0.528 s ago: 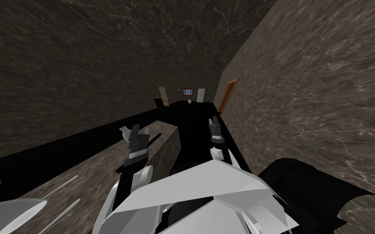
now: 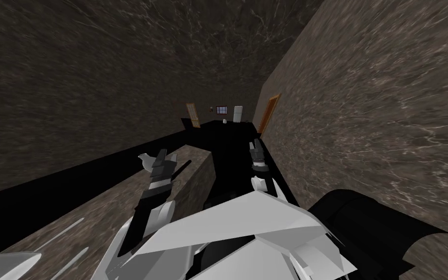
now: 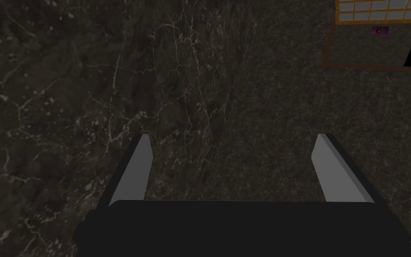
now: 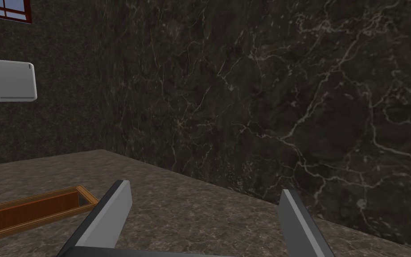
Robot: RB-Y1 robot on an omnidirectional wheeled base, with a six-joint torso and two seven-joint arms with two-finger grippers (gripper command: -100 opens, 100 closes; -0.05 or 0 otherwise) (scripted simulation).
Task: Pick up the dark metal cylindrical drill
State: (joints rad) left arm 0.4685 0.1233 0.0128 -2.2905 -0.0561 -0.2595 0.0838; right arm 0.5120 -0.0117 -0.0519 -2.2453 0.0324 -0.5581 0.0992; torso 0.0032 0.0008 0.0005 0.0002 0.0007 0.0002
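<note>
Drill (image 2: 181, 169): a thin dark rod, taken to be the drill, is seen lying on the brown marbled counter (image 2: 96, 214), near its far corner.
Left pincer (image 2: 158, 157): held wide and empty above the counter, with the rod just beside it on its inner side.
Long axis: laid roughly along the left forearm's line, slanting away.
Right pincer (image 2: 255, 144): held wide and empty over a black area, well apart from the rod.
Nearer arm: the left is judged nearer, and a small sideways shift is needed.
</note>
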